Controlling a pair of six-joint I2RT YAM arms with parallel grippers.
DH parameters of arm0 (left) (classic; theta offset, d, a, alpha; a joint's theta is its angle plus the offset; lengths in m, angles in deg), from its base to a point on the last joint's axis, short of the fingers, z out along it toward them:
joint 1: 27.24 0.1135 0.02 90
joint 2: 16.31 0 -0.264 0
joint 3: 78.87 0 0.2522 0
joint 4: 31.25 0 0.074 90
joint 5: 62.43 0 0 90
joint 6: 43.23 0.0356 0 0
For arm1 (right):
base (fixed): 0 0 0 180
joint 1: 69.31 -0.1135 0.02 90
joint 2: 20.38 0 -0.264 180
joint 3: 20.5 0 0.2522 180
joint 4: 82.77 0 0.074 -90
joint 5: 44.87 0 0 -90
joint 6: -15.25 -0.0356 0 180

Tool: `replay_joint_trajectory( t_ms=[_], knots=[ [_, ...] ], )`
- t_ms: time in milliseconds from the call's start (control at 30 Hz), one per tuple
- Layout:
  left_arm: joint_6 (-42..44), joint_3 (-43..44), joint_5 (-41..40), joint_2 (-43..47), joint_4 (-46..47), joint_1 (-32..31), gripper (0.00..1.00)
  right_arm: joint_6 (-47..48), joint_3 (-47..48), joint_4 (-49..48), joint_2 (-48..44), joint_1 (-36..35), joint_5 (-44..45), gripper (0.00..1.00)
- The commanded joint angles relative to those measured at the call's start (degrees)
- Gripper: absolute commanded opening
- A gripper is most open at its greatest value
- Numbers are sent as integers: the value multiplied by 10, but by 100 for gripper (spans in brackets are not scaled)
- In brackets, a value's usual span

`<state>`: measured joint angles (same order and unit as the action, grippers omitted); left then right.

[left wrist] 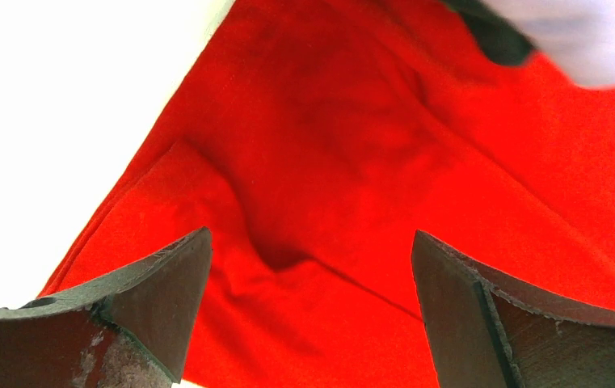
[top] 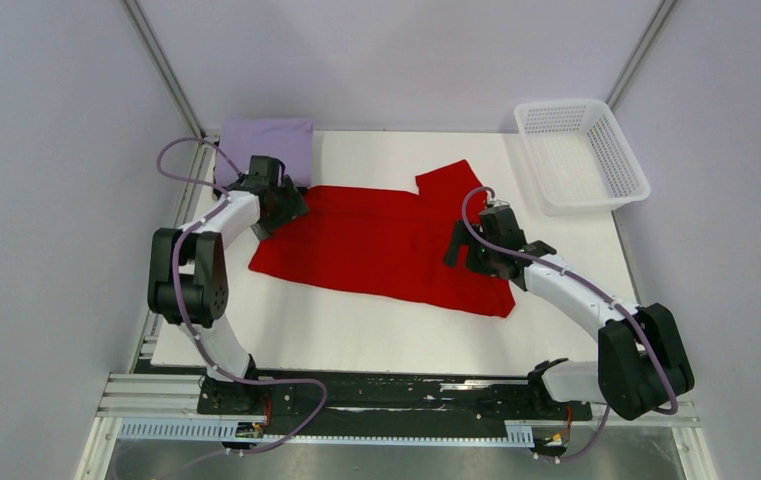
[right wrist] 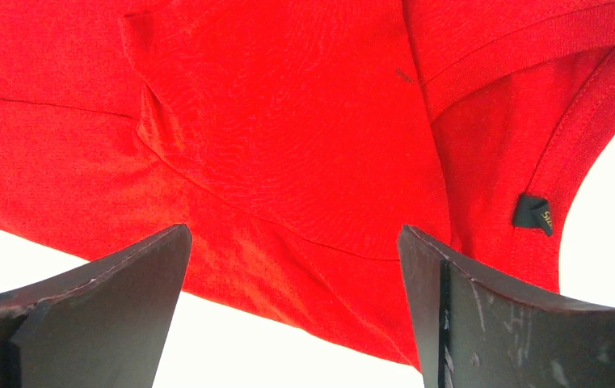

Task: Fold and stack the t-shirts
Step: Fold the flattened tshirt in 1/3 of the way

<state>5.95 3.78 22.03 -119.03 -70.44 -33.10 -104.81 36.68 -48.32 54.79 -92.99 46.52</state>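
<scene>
A bright red t-shirt (top: 376, 245) lies partly spread on the white table, one sleeve pointing to the back. A lavender t-shirt (top: 271, 145) sits folded at the back left. My left gripper (top: 281, 205) hovers open over the red shirt's left end; in its wrist view the wrinkled red cloth (left wrist: 328, 162) fills the gap between the fingers (left wrist: 158, 299). My right gripper (top: 471, 250) stands open over the shirt's right end, near the collar and its black label (right wrist: 532, 214). The shirt's side edge runs between the right fingers (right wrist: 465, 315). Neither gripper holds anything.
A white mesh basket (top: 581, 155) stands at the back right corner. In the left wrist view the lavender cloth (left wrist: 587, 40) shows at the upper right with a dark strip (left wrist: 494, 36) at its edge. Grey walls enclose the table (top: 376, 340) on three sides.
</scene>
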Motion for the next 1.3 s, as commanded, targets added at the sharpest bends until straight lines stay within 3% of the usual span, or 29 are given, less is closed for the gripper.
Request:
replay_joint_trajectory(
  t_ms=[0, 133, 333, 600, 800, 1000, 1267],
  knots=[
    [-5, -6, -5, 117, 0, -20, 100, -33, 32, -17, 24, -11, -4, 100],
    [-3, -23, -9, 144, 11, -52, 100, -43, 65, -19, 70, -37, 4, 100],
    [-6, -46, 69, 71, 50, -93, 100, -52, 118, -2, 162, -78, 36, 100],
    [-19, -122, 71, 42, 72, -136, 100, -69, 94, 85, 213, -82, 105, 100],
    [-53, -221, 72, 100, 78, -188, 100, -105, 16, 161, 167, -82, 92, 100],
    [-102, -294, 57, 217, 17, -258, 100, -144, -27, 245, 113, -81, 108, 100],
    [-170, -345, 40, 302, -1, -320, 100, -137, -35, 259, 75, -55, 105, 100]
  ],
)
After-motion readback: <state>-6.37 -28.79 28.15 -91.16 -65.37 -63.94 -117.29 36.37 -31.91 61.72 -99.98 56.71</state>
